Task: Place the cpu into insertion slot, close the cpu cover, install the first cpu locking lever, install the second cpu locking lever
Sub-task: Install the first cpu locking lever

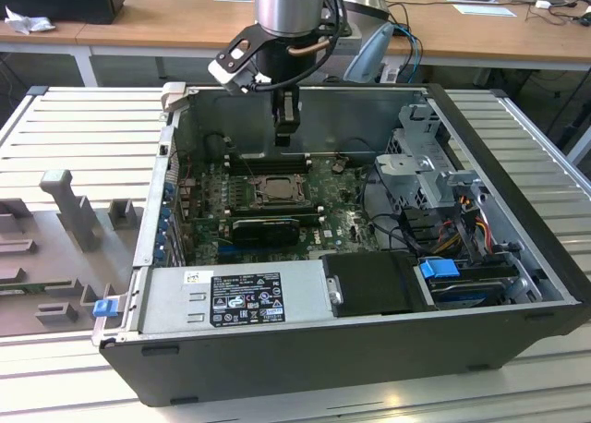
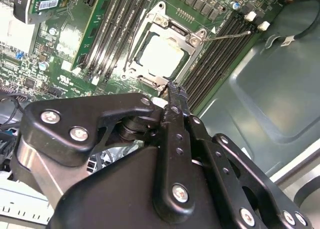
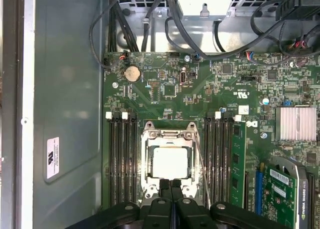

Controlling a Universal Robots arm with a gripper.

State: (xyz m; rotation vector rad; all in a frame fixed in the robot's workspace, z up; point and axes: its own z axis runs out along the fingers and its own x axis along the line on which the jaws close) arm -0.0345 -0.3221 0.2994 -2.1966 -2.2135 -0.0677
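Silver-grey square cpu [image 3: 170,161] lies in the dark metal-rimmed insertion slot [image 3: 186,135]; my tool [image 1: 283,139], fingers together, hangs at its twelve o'clock in the exterior view. Misaimed, I risk bending the thin wire lever [image 3: 201,169].

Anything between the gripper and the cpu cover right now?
Nothing visible. In the first wrist view the gripper, fingers together, hangs over one edge of the cpu cover, which lies down around the cpu. A thin wire lever runs beside the cover, clear of that gap.
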